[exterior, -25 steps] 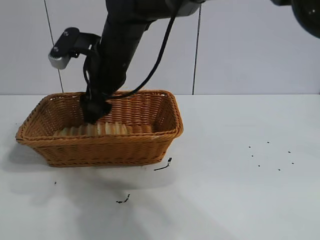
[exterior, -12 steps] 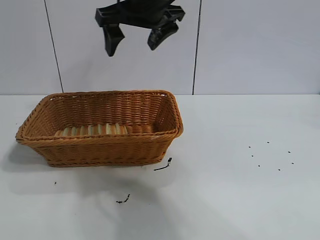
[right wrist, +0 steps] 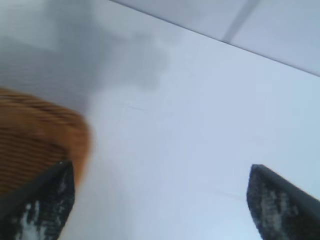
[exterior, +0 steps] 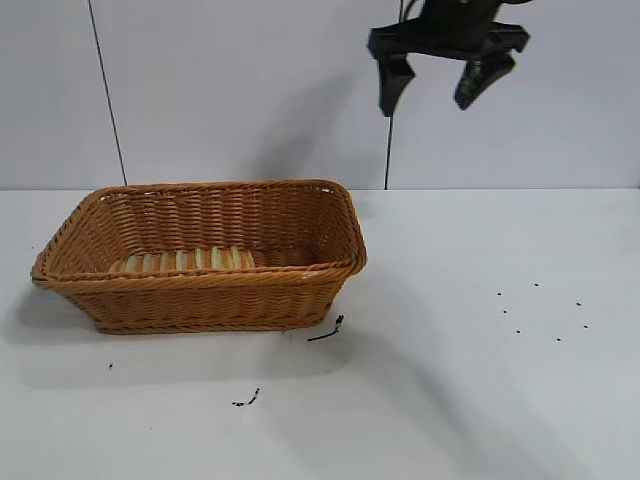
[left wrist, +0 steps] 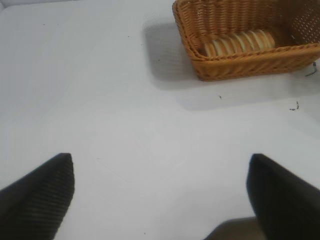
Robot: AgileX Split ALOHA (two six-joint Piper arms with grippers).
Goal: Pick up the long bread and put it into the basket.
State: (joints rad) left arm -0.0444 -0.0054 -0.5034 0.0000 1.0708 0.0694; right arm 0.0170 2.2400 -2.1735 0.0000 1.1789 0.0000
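Observation:
The long bread (exterior: 185,260), tan with pale crosswise stripes, lies inside the orange-brown wicker basket (exterior: 200,276) at the table's left. It also shows in the left wrist view (left wrist: 240,42), inside the basket (left wrist: 240,67). My right gripper (exterior: 427,103) is open and empty, high in the air to the right of the basket. Its wrist view (right wrist: 160,166) shows the basket's corner (right wrist: 45,130) off to one side. My left gripper (left wrist: 160,157) is open and empty over bare table, away from the basket, and is outside the exterior view.
Small black scraps lie on the white table in front of the basket (exterior: 325,330) (exterior: 247,400). Dark specks are scattered on the right (exterior: 540,310). A grey wall stands behind the table.
My right gripper rose out of the basket, leaving the bread inside, and has moved right, from above the basket to high right of it.

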